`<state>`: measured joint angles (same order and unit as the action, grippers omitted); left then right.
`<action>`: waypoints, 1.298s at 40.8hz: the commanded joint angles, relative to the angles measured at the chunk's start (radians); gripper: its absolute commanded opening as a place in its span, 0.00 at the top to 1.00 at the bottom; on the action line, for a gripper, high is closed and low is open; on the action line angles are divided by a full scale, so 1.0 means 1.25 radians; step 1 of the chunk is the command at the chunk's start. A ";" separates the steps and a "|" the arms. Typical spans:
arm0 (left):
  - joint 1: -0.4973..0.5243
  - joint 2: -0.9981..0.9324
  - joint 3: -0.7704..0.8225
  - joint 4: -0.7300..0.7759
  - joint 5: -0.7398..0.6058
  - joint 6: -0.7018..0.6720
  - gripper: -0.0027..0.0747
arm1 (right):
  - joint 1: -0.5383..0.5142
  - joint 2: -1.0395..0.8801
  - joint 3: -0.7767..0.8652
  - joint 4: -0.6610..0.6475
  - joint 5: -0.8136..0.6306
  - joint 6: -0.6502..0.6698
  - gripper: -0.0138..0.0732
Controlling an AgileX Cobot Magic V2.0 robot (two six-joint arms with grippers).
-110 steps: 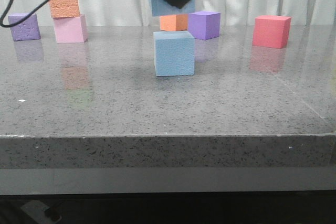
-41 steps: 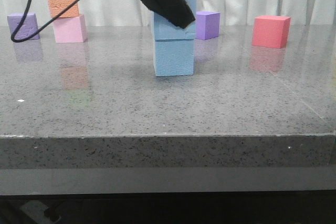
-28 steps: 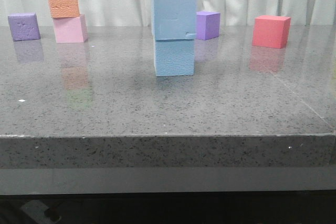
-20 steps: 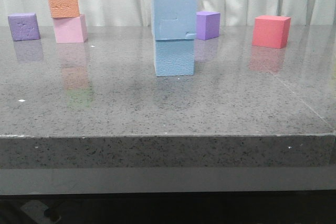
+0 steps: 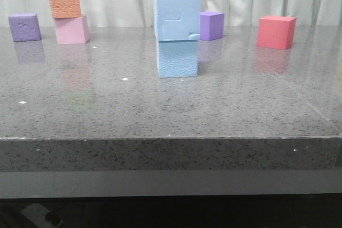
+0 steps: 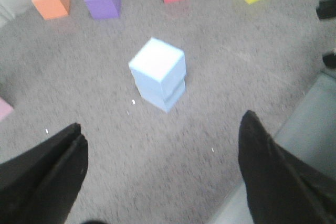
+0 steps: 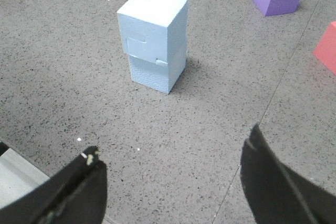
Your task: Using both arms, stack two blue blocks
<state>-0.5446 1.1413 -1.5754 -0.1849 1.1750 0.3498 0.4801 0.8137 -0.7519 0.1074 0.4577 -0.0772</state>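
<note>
On my front feed I see the upper blue block [image 5: 177, 17] sitting squarely on the lower blue block [image 5: 177, 59] near the middle of the grey table [image 5: 171, 110], its notched face toward me. Neither arm touches the stack. My left gripper [image 6: 163, 174] hangs well back from it with fingers spread wide and empty; my right gripper [image 7: 173, 182] likewise, spread and holding nothing. A purple cube [image 5: 211, 25] stands just behind the stack.

Bright, even light; the polished table [image 5: 107, 110] mirrors the cubes softly — left wrist view slightly blurred.
</note>
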 commanded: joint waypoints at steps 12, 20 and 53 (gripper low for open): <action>-0.004 -0.281 0.385 0.132 -0.190 -0.210 0.24 | -0.001 -0.005 -0.024 -0.004 -0.061 -0.008 0.22; -0.004 -0.398 0.527 0.162 -0.293 -0.343 0.24 | -0.001 -0.005 -0.024 0.008 -0.049 -0.008 0.22; -0.004 -0.426 0.570 0.162 -0.353 -0.344 0.28 | -0.001 -0.169 -0.138 -0.130 0.380 0.119 0.22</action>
<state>-0.5446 0.6090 -0.8387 0.0175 0.8353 -0.0717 0.4801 0.6271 -0.9019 -0.0380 0.9813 0.0657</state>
